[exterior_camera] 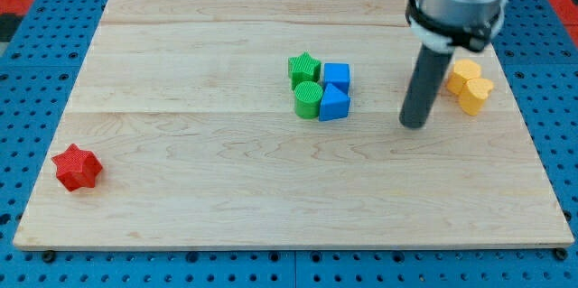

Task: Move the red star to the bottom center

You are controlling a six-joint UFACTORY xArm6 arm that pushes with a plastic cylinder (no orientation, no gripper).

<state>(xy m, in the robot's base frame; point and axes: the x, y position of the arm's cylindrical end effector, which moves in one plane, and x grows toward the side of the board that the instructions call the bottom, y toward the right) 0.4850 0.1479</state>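
Observation:
The red star (76,167) lies on the wooden board (226,198) at the view's far left, near the lower left corner. My tip (414,125) is at the view's right, far from the red star, to the right of the central cluster and just left of the yellow blocks. The rod rises from it to the arm at the view's top right.
A cluster in the middle holds a green star (304,68), a green cylinder (308,99), a blue cube (337,76) and a blue wedge-like block (333,104). Two yellow blocks (470,85) sit at the right. A blue pegboard (36,17) surrounds the board.

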